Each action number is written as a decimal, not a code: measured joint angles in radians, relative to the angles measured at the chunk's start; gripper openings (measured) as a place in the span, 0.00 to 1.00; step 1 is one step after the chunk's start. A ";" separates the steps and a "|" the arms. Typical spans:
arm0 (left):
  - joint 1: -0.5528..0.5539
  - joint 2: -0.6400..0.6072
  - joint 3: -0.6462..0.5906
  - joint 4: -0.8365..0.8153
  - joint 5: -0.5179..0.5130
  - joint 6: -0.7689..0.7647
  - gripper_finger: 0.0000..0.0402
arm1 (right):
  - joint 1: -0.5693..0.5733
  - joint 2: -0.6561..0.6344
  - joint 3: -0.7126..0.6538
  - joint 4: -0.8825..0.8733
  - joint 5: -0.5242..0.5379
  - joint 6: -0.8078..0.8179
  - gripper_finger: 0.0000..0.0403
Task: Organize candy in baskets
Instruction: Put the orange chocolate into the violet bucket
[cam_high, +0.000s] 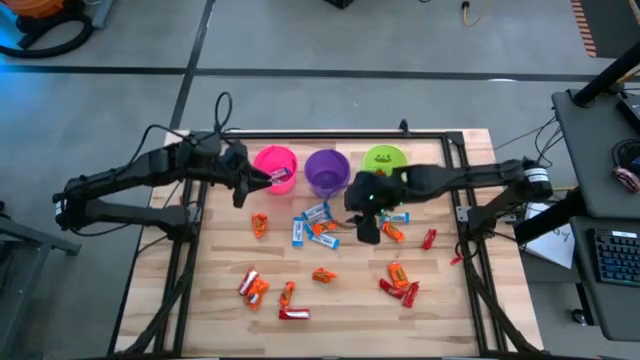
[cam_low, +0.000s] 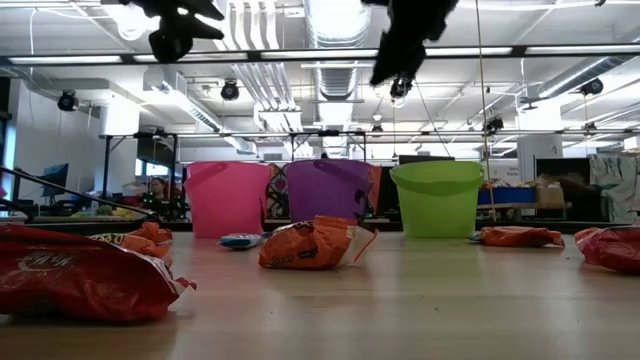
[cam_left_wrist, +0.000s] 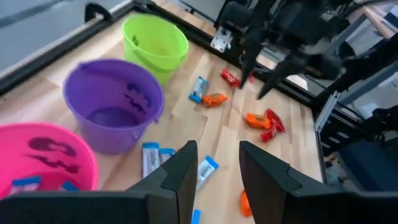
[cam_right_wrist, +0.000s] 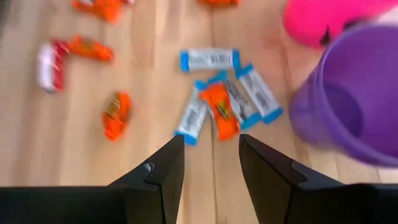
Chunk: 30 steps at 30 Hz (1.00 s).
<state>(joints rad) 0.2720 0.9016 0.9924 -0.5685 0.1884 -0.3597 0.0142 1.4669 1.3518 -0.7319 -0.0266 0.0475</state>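
Light is bright and even, coming from ceiling strip lamps that glare white in the low view. Shadows on the table are soft and faint. The right wrist view is smeared by blur; its purple bucket at 3 o'clock looks fuzzy-edged.

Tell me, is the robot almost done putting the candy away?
Not nearly. The pink basket holds a couple of blue candies, but the purple basket looks empty. Both hands, left and right, are open and empty. Most candy is still on the table.
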 joint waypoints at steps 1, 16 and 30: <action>-0.015 0.001 0.000 -0.011 -0.015 -0.008 0.26 | 0.008 0.013 -0.015 0.005 0.024 0.000 0.36; -0.179 0.000 0.000 -0.124 -0.154 -0.102 0.26 | 0.027 0.239 -0.037 0.148 0.097 0.038 0.49; -0.185 0.003 -0.001 -0.132 -0.191 -0.103 0.26 | 0.027 0.367 -0.042 0.267 0.097 -0.083 0.48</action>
<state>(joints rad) 0.0872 0.9042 0.9917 -0.7003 -0.0026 -0.4625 0.0414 1.8335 1.3094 -0.4646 0.0703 -0.0352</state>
